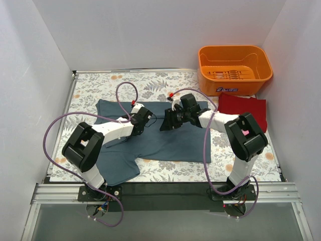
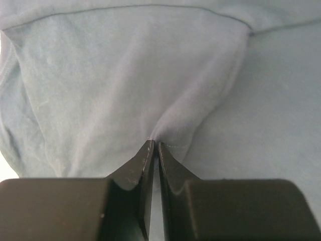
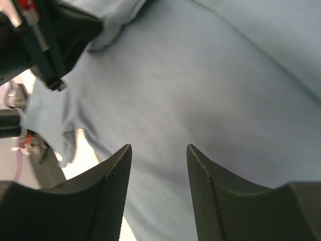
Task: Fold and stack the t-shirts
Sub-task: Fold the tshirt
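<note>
An orange basket (image 1: 234, 68) sits at the table's (image 1: 100, 85) 1 o'clock corner. A dark red t-shirt (image 1: 243, 110) lies flat just at its 6 o'clock side, right up against the right arm's elbow. Purple cables (image 1: 125, 88) loop up over each arm. The right arm (image 1: 220, 120) crosses above the gap between the dark red shirt and the slate blue-grey t-shirt (image 1: 170, 143); the left arm (image 1: 108, 131) lies over the blue-grey cloth's 9 o'clock part.

The blue-grey t-shirt (image 2: 125, 75) is spread across the middle of the table, one part trailing toward 7 o'clock beside the left arm's base. The left jaws are pressed together on a raised pinch of this cloth, toward the shirt's 12 o'clock edge, and creases fan away from their tips. The right jaws stand spread, nothing between them, just at 3 o'clock of the left jaws. From the right wrist, blue-grey cloth (image 3: 210, 85) fills the space beyond the tips, and the left arm's black wrist, with bunched cloth, shows at 10 o'clock.
</note>
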